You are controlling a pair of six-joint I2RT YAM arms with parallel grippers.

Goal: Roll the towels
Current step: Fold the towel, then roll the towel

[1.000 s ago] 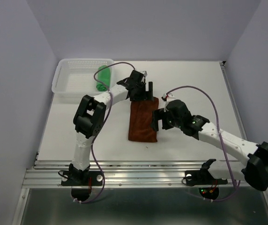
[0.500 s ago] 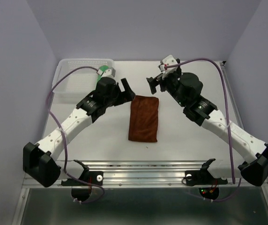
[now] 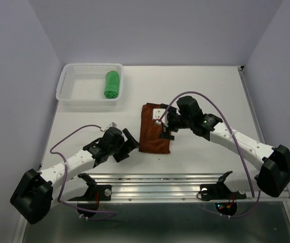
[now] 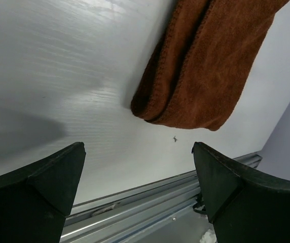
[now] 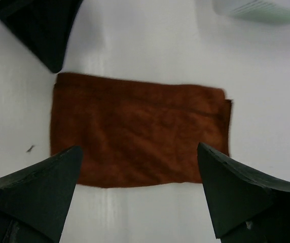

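The rust towel (image 3: 150,136) lies flat and folded on the white table (image 3: 211,86). In the right wrist view the rust towel (image 5: 140,129) fills the middle, and my right gripper (image 5: 139,152) hangs open over its right long edge. In the top view that right gripper (image 3: 164,127) covers part of the cloth. My left gripper (image 3: 129,147) is open and empty, low beside the towel's near left corner. In the left wrist view the rust towel (image 4: 206,66) lies ahead of that gripper (image 4: 137,167). The green towel (image 3: 112,84) lies rolled in the basket.
A white perforated basket (image 3: 79,88) stands at the back left of the table. An aluminium rail (image 3: 155,179) runs along the near edge, close behind the left gripper. A left finger (image 5: 38,25) shows past the towel in the right wrist view.
The left arm has swung from the far end of the rust towel toward the near side. The left gripper now sits by its near left corner, the right one over its right edge.
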